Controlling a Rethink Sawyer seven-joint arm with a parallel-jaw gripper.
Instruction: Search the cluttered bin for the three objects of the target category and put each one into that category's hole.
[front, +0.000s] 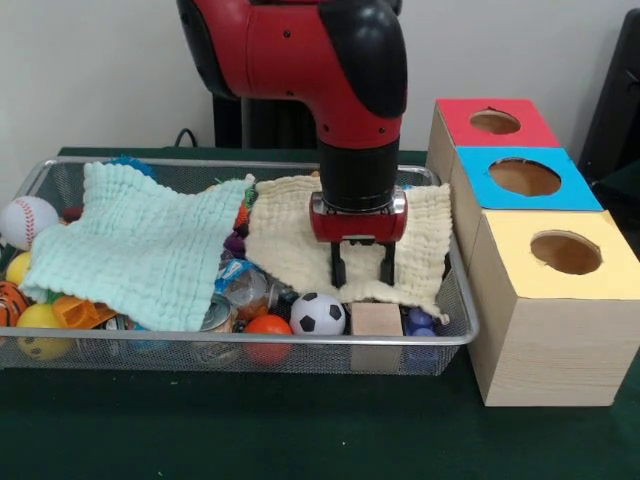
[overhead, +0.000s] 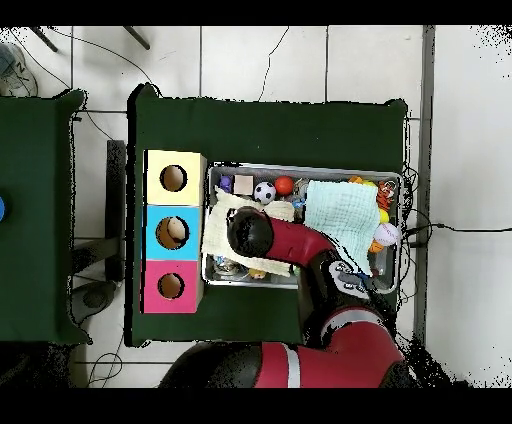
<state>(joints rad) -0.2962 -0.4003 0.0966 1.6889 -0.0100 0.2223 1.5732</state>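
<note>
The wire-mesh bin (front: 300, 342) (overhead: 300, 167) is full of clutter. My gripper (front: 362, 268) hangs open over the right part of the bin, with its fingertips (front: 338, 270) at a pale yellow cloth (front: 290, 240) (overhead: 220, 228). It holds nothing. In the overhead view the arm's wrist (overhead: 250, 232) hides the gripper. One see-through bottle (front: 245, 287) with blue-and-white print lies partly under the edge of a mint green cloth (front: 140, 245) (overhead: 345, 210), to the left of the gripper. Other bottles are hidden. The blue-surround hole (front: 525, 177) (overhead: 172, 232) is in the middle box, right of the bin.
The red-surround hole (front: 495, 122) and the yellow-surround hole (front: 565, 252) flank the blue one. A soccer ball (front: 318, 314), a wooden block (front: 376, 320), an orange ball (front: 268, 328) and a can (front: 215, 318) lie at the bin's front. A baseball (front: 28, 220) and a yellow ball (front: 40, 330) lie at the left.
</note>
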